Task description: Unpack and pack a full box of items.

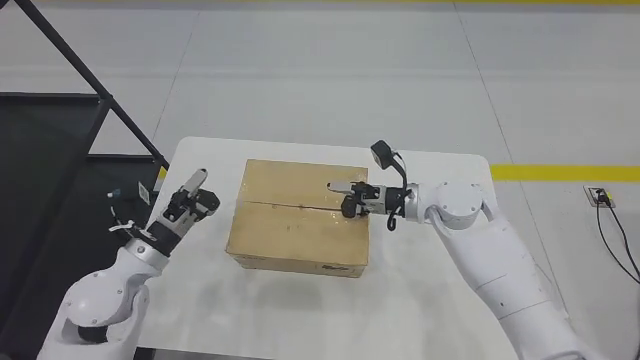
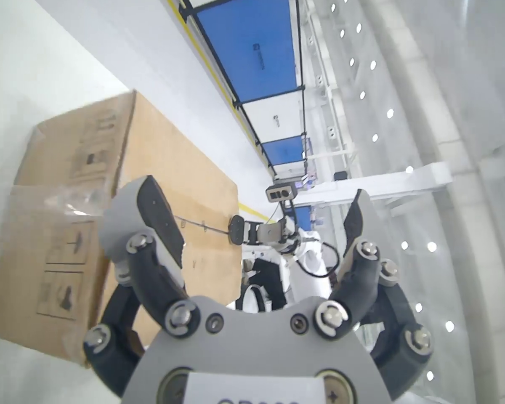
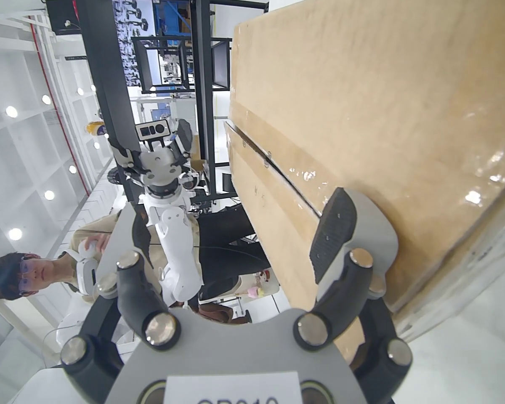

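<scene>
1. While the cardboard box (image 1: 297,215) is sitting closed on the white table (image 1: 420,290), the right gripper (image 1: 342,198) is hovering over its top seam (close to one end), fingers spread wide.
2. The left gripper (image 1: 200,192) is hanging near the box's opposite end, apart from it, fingers likewise spread.

A white table (image 1: 400,300) stands on a grey floor, beside a black metal rack (image 1: 60,130); a yellow floor line (image 1: 565,172) runs nearby.

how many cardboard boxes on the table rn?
1. One cardboard box, flaps shut, at the middle of the table: left gripper beside it, right gripper over its top seam. Contents hidden.
</scene>
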Robot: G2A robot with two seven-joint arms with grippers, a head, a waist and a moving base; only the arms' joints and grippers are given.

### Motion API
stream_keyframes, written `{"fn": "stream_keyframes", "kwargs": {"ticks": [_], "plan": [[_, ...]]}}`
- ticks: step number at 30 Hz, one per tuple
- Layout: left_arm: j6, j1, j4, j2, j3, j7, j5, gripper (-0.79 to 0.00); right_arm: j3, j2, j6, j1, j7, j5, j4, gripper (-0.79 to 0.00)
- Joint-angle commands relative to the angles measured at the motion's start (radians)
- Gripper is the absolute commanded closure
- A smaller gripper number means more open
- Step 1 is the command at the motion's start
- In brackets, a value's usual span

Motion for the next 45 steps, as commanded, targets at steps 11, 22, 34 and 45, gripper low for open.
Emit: {"fn": "stream_keyframes", "kwargs": {"ticks": [11, 22, 34, 45], "plan": [[0.045, 0.008, 0.051, -0.002, -0.018, 0.085, 0.007, -0.785, 0.000, 0.000, 0.000, 0.000, 0.000, 0.006, 0.000, -0.785], [0.099, 0.022, 0.184, -0.031, 0.095, 0.171, -0.120, -0.785, 0.000, 0.000, 0.000, 0.000, 0.000, 0.006, 0.000, -0.785], [-0.078, 0.120, 0.131, -0.041, 0.041, 0.217, -0.179, -0.785, 0.000, 0.000, 0.000, 0.000, 0.000, 0.006, 0.000, -0.785], [0.036, 0.074, 0.221, -0.040, 0.104, 0.094, -0.126, -0.785, 0.000, 0.000, 0.000, 0.000, 0.000, 0.006, 0.000, -0.785]]}}
